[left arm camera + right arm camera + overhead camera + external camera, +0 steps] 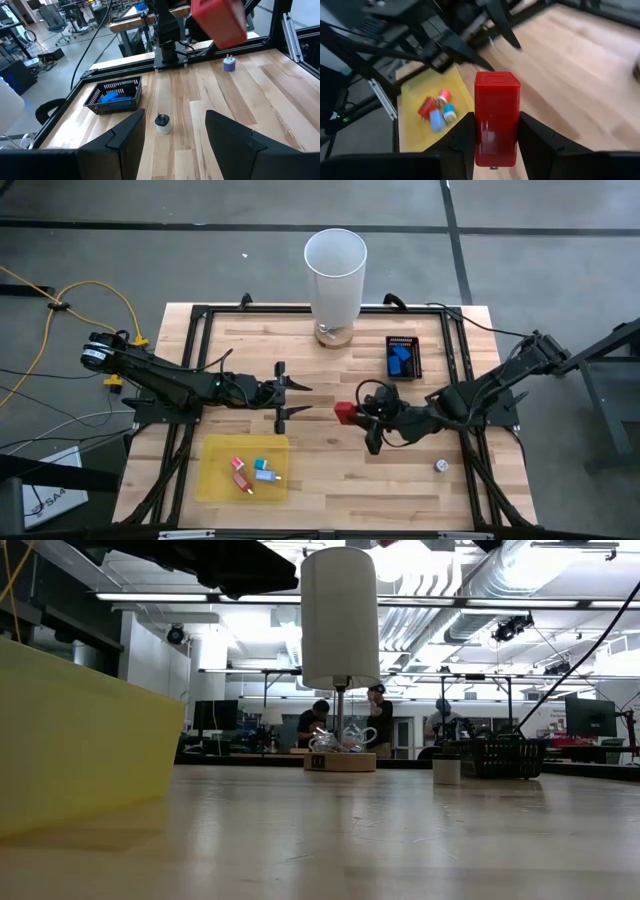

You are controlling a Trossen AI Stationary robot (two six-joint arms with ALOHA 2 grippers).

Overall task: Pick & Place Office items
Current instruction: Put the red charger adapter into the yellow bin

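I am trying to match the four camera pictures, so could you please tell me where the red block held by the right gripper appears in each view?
High view: red block at table centre, at the right gripper's tip.
Low view: not in it.
Left wrist view: at the top edge, above the table.
Right wrist view: centre, clamped between the fingers.
Shared landmark: the small black tray holding blue pieces.

**Wooden desk and what rests on it**

The desk [330,470] is a pale butcher-block top inside a black frame. At its far edge stands a tall white cylinder [335,275] on a small wooden base [335,335]. Just right of that sits a small black tray [403,357] holding blue pieces [399,359]. At the near left lies a yellow bin [215,480] carrying a few small items [254,474] in red, pink and teal. A small whitish round piece [439,466] lies alone on the bare wood near the right edge.
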